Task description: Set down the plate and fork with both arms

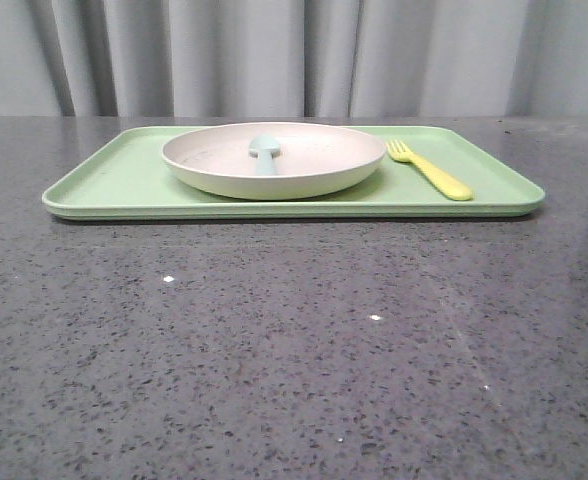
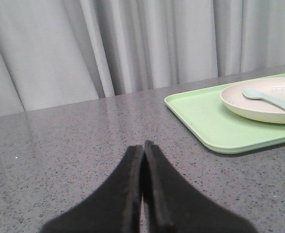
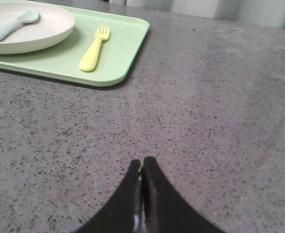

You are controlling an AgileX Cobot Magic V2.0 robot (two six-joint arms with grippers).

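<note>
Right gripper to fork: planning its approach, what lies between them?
Only bare table and the tray rim lie between the right gripper and fork, per the right wrist view.

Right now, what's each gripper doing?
Left gripper: closed, holding nothing.
Right gripper: closed, holding nothing.

I count one tray (image 1: pixel 124 180), one plate (image 1: pixel 304 165), one spoon (image 1: pixel 265 153) and one fork (image 1: pixel 429 170), all ahead of my two claws, left (image 2: pixel 143 145) and right (image 3: pixel 142 162).
</note>
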